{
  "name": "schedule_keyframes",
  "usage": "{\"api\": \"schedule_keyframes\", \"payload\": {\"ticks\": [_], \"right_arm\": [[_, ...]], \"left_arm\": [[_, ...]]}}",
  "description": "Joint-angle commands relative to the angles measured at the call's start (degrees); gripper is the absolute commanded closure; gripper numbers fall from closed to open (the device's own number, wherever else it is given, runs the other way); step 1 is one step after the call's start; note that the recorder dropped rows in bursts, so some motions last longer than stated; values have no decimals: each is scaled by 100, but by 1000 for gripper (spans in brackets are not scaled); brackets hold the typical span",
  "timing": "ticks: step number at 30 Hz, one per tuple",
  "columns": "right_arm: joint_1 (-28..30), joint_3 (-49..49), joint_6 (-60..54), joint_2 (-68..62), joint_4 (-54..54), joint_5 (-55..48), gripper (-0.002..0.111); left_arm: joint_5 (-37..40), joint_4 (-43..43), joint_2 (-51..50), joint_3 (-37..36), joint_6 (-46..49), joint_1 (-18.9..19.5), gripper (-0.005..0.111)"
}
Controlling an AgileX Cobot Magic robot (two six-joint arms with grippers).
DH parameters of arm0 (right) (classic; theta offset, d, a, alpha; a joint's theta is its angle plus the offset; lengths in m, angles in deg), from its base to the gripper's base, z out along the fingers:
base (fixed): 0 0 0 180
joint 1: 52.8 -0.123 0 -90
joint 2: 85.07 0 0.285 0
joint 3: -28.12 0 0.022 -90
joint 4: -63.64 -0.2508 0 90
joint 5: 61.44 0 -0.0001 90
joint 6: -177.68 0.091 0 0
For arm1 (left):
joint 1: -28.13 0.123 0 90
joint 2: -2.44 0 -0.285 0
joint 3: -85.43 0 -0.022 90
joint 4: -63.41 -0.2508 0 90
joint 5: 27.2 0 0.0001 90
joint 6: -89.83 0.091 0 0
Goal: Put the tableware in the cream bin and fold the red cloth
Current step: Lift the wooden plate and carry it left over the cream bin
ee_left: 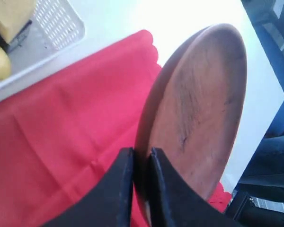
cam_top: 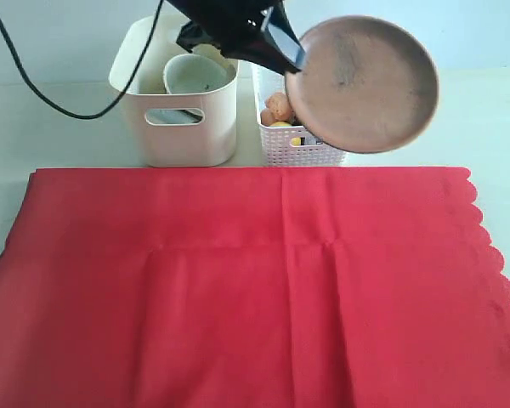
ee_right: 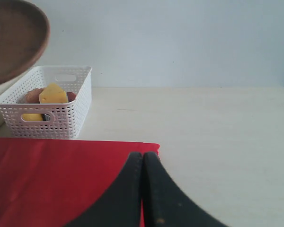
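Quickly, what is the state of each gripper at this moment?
Left gripper: closed on the rim of the round brown plate, holding it up.
Right gripper: closed, holding nothing.

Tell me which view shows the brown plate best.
Exterior view: the whole round brown plate shows, held aloft at its rim by the left tool. Left wrist view shows it close, foreshortened, rim clamped. Right wrist view catches only a cropped part.

Bin [cam_top: 187, 140] stands left of basket [cam_top: 299, 155], both behind cloth [cam_top: 255, 289], plate [cam_top: 365, 85] above basket.
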Motion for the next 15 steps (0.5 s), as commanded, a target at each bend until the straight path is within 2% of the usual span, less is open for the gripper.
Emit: {"api": "schedule_keyframes", "payload": {"ticks": [1, 5, 11, 15], "right_arm": [[22, -26, -19, 34, -24, 69, 108], [22, -26, -19, 34, -24, 69, 108], [22, -26, -19, 34, -24, 69, 108], [22, -26, -19, 34, -24, 69, 108]], "left_arm": [[48, 53, 351, -3, 149, 472, 107], [311, 40, 637, -3, 427, 1144, 107], [284, 60, 858, -3, 661, 2426, 107], [-105, 60, 858, -3, 930, 2790, 107]]}}
